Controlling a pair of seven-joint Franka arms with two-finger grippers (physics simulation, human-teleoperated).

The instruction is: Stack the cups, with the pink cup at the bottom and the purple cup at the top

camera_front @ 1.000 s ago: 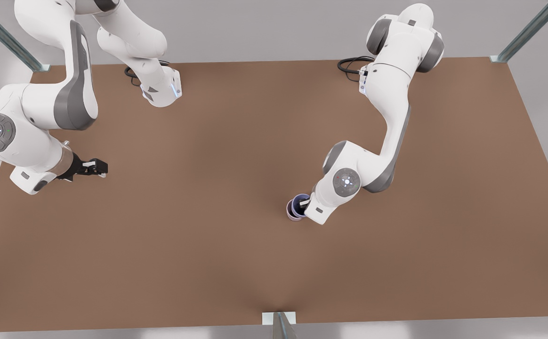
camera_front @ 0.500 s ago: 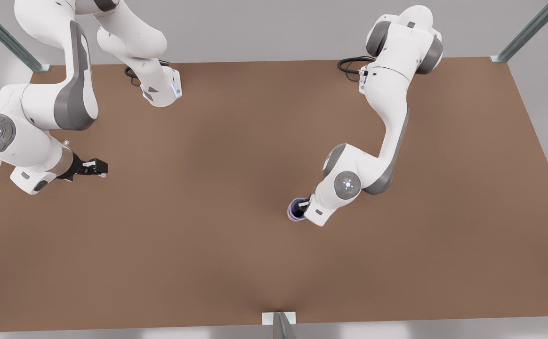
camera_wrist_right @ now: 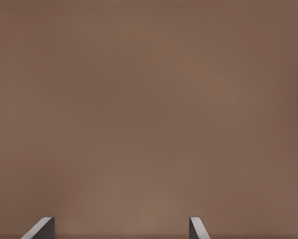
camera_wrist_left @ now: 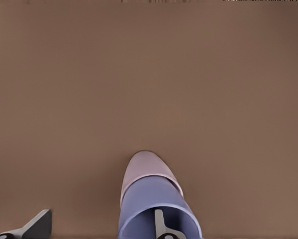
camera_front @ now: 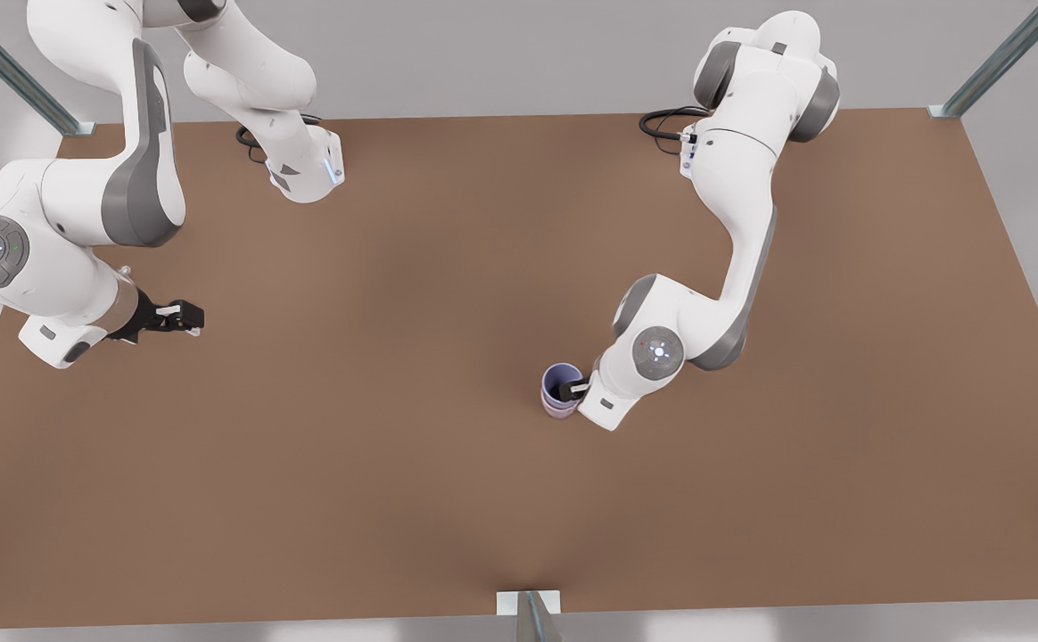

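Observation:
The purple cup (camera_front: 562, 382) sits nested upright in the pink cup (camera_front: 556, 408) near the table's middle. The pink cup (camera_wrist_left: 148, 169) shows below the purple cup (camera_wrist_left: 149, 199) as a paler band. My left gripper (camera_front: 575, 390), on the arm at the front view's right, is open at the cup rim. It (camera_wrist_left: 100, 228) straddles the purple wall, with one finger (camera_wrist_left: 161, 226) inside the cup and the other (camera_wrist_left: 38, 226) well outside. My right gripper (camera_front: 187, 316) waits open over bare table at the front view's left, its fingertips (camera_wrist_right: 42, 226) apart.
The brown table (camera_front: 412, 481) stretches wide around the cups. Both arm bases (camera_front: 305, 174) stand along the far edge. Metal frame posts (camera_front: 528, 615) rise at the near edge and at the far corners.
The purple cup went from tilted over the pink cup to seated upright inside it. The left arm's wrist shifted slightly. The right arm stayed still.

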